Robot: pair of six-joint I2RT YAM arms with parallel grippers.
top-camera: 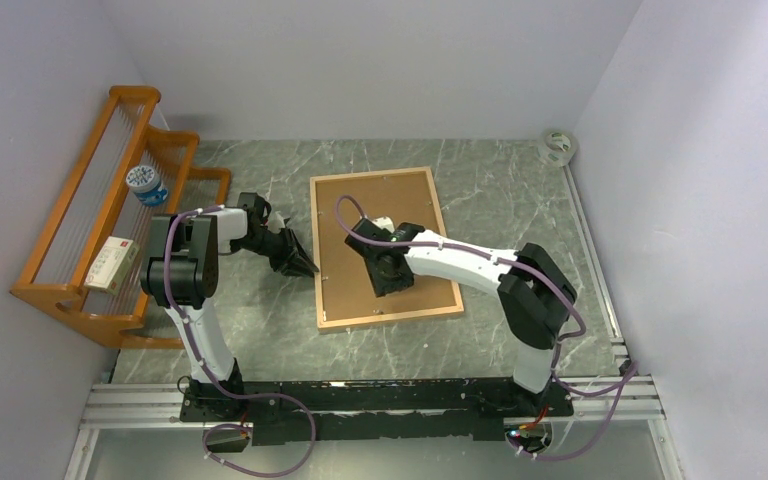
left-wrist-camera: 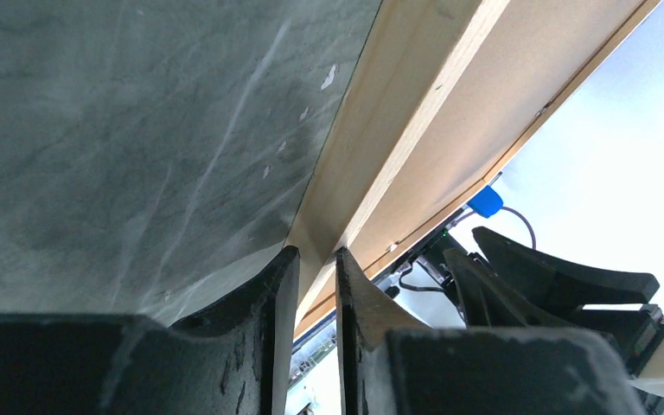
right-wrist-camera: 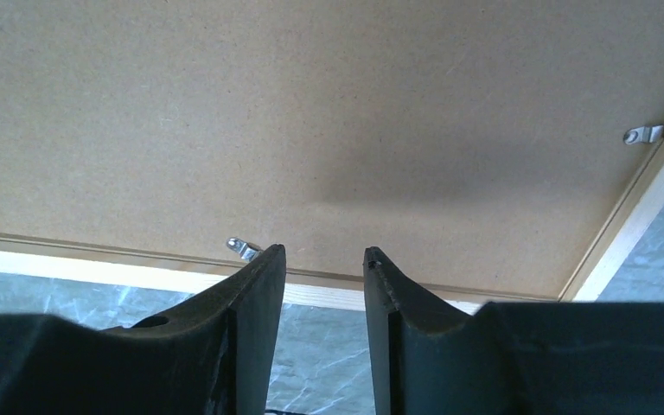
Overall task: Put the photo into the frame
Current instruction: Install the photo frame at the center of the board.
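The light-wood frame (top-camera: 390, 318) lies face down on the marble table with the brown backing board (top-camera: 380, 205) set in it. The photo is hidden. My left gripper (top-camera: 303, 264) is at the frame's left rim; in the left wrist view its fingers (left-wrist-camera: 316, 259) stand a narrow gap apart with the wood rim (left-wrist-camera: 415, 104) between the tips. My right gripper (top-camera: 388, 285) is over the backing board (right-wrist-camera: 328, 112), open and empty (right-wrist-camera: 322, 255), beside a metal tab (right-wrist-camera: 244, 249) near the rim (right-wrist-camera: 95, 268).
An orange wooden rack (top-camera: 90, 230) stands at the left with a blue-and-white jar (top-camera: 147, 185) and a small box (top-camera: 112, 262) on it. A tape roll (top-camera: 558, 147) lies at the back right. Walls close in on three sides.
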